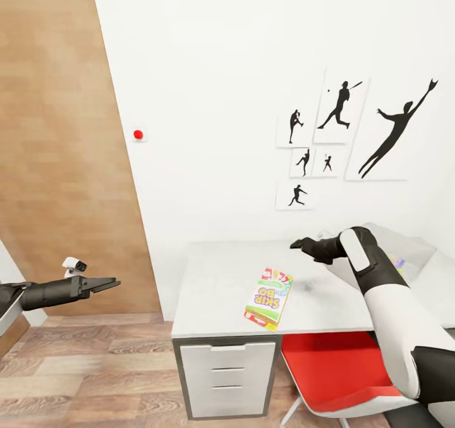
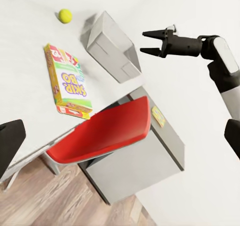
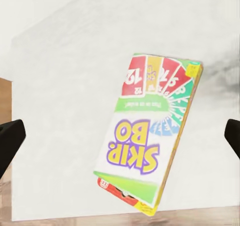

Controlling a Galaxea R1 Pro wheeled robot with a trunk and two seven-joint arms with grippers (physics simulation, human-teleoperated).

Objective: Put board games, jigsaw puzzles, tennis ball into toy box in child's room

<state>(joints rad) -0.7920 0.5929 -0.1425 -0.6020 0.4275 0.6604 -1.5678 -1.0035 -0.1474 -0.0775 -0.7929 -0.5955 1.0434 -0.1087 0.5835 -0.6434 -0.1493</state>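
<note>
The robot stands facing the table [image 1: 215, 270], and the step in hand looks like the pickup of the board game [image 1: 268, 298] lying on it. That box, a Skip-Bo pack, lies flat near the front edge of the desk top, just above the drawer unit [image 1: 224, 371], with the red chair [image 1: 328, 368] tucked in beside it.

The right gripper [image 1: 302, 245] hangs over the table beyond the box, its fingers apart and nothing between them. The right wrist view looks straight down on the box [image 3: 150, 136], so the aim seems roughly set, though the gripper sits well above it.

The left gripper [image 1: 107, 283] is out to the side over the wooden floor [image 1: 82, 377], well clear of the table; its fingers are apart, with nothing between them.

In the left wrist view the tennis ball [image 2: 65, 15] rests farther back on the table, apart from the box, and the pale grey toy box [image 2: 112, 46] sits beyond that.

Next, the right arm would likely need to drop onto the box and take it across its narrow width, then carry it over to the toy box.
</note>
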